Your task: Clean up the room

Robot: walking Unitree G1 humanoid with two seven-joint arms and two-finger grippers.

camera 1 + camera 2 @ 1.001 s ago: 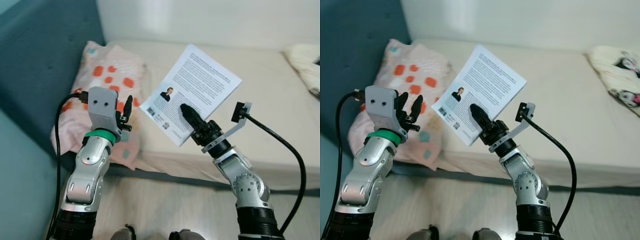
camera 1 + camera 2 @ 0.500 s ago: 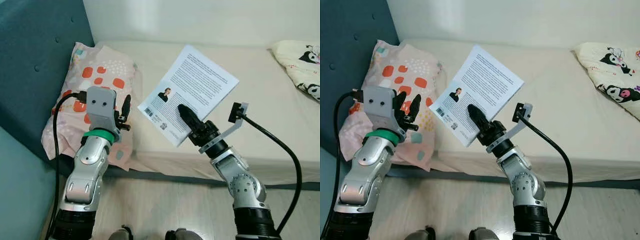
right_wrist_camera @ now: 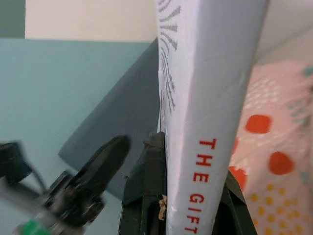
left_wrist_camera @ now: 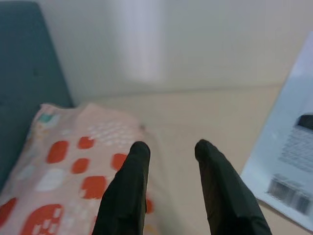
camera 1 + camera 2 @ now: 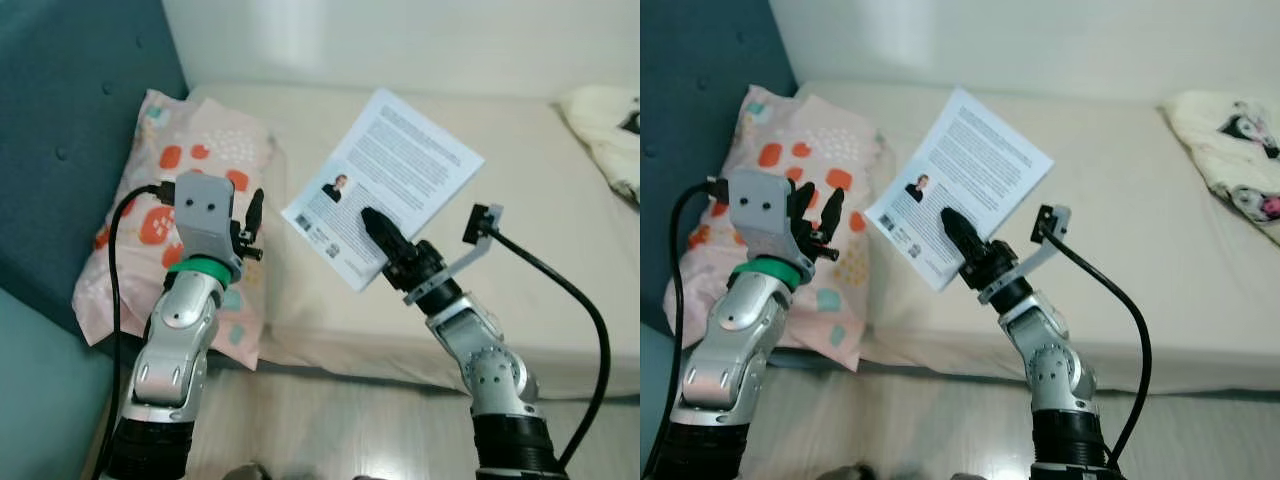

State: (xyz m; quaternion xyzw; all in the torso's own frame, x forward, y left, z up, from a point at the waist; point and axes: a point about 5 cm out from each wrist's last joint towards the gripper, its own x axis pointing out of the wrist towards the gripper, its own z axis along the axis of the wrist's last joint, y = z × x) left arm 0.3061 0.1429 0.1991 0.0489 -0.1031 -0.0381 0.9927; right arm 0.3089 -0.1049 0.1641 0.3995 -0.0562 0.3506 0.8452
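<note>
My right gripper (image 5: 378, 226) is shut on a white paperback book (image 5: 385, 182), held up over the front edge of the bed (image 5: 500, 250) with its back cover facing me. In the right wrist view the book's spine (image 3: 205, 122) with red lettering sits clamped between the black fingers (image 3: 146, 181). My left gripper (image 5: 253, 212) hovers open and empty above a pink pillow (image 5: 190, 190) with orange spots, left of the book. The left wrist view looks past its fingers (image 4: 128, 191) at the pillow (image 4: 63, 166) and a corner of the book (image 4: 288, 166).
A teal padded headboard (image 5: 80, 110) rises on the left behind the pillow. A cream blanket with cartoon prints (image 5: 1230, 150) lies at the bed's far right. Pale wood floor (image 5: 330, 440) runs along the bed's front edge, and a white wall (image 5: 400, 40) stands behind.
The camera has shifted, so the bed and pillow sit slightly differently in frame. Both arms keep the same pose, the right one still holding the book up.
</note>
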